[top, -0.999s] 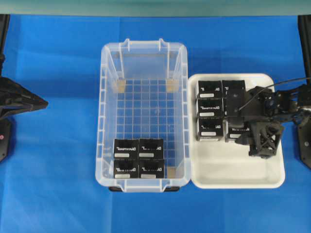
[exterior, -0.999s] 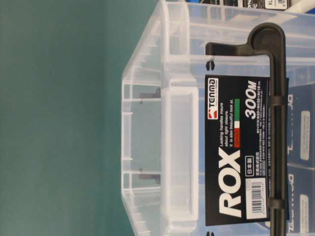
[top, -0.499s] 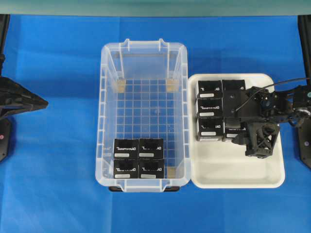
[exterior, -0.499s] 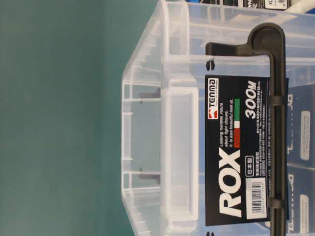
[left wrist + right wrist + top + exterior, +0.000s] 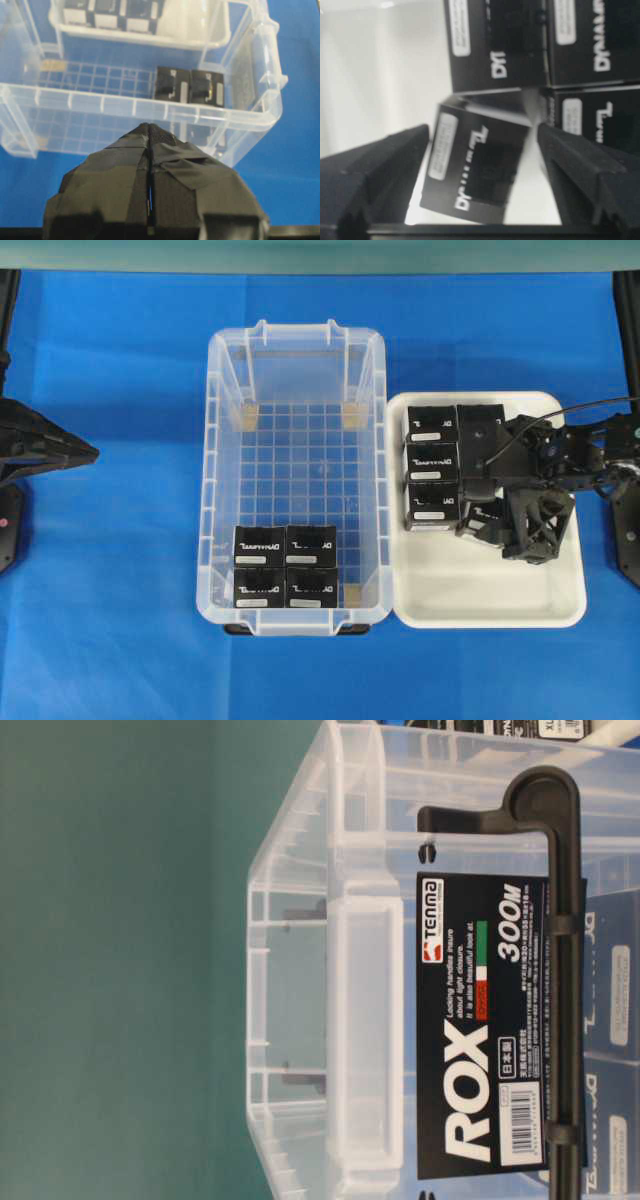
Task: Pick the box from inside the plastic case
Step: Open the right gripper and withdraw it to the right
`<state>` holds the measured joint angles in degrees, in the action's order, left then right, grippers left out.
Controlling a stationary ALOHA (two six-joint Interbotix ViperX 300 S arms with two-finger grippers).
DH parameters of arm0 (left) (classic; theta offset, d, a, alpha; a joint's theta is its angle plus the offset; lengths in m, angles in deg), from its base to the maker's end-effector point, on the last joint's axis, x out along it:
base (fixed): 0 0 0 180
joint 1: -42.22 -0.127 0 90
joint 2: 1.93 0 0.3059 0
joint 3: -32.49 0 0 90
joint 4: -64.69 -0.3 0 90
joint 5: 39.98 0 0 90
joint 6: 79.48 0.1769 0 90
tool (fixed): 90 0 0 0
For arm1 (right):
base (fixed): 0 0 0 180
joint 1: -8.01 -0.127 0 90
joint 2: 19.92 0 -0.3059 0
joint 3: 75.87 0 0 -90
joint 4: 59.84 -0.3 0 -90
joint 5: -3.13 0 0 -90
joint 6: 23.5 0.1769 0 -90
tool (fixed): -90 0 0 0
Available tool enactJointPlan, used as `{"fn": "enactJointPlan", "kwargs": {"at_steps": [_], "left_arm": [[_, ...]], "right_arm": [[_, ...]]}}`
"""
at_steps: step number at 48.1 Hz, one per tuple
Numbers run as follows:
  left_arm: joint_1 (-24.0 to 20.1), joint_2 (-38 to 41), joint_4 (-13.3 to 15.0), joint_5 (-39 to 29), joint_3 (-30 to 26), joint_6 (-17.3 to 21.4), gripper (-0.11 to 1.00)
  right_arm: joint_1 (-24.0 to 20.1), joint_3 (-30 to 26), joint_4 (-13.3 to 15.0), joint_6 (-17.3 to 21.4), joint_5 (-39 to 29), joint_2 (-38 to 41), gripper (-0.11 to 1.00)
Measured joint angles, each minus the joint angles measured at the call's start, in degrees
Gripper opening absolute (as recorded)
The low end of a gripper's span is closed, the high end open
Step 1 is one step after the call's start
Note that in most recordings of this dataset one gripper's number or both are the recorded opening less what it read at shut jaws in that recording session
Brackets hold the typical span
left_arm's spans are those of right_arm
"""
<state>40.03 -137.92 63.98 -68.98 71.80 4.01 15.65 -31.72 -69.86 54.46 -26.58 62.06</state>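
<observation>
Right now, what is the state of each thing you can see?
Case: open, no lid, four boxes on its floor.
Tray: holds boxes, part bare.
Box between right fingers: free, askew to its neighbours.
Right end effector: open, over tray.
Left end effector: shut, outside case.

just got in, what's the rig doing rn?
Moving boxes from the clear case to the white tray. The right claw is open over the tray with a box lying skewed between its jaws, apparently just let go. Four boxes remain in the case. The left claw is shut, parked outside the case.
</observation>
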Motion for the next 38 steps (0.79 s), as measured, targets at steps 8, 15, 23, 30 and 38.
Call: {"fn": "enactJointPlan", "kwargs": {"at_steps": [8,15,23,30,38], "left_arm": [[0.35,0.00,-0.09,0.00,0.00,0.00,-0.05],[0.44,0.00,-0.09,0.09,0.00,0.00,-0.05],[0.53,0.00,-0.09,0.09,0.00,0.00,-0.05],[0.53,0.00,-0.09,0.00,0.00,0.00,-0.05],[0.53,0.00,-0.09,0.09,0.00,0.00,-0.05]], "right_arm": [[-0.09,-0.44,2.29,0.00,-0.09,-0.35,0.92],[-0.09,-1.58,3.34,0.44,-2.55,-1.49,0.92],[0.00,-3.34,3.43,4.83,-6.06,-6.24,0.92],[-0.26,-3.34,3.43,10.63,-8.44,-12.92,0.92],[-2.37,-3.25,3.43,15.73,-10.11,-19.86,0.92]]}}
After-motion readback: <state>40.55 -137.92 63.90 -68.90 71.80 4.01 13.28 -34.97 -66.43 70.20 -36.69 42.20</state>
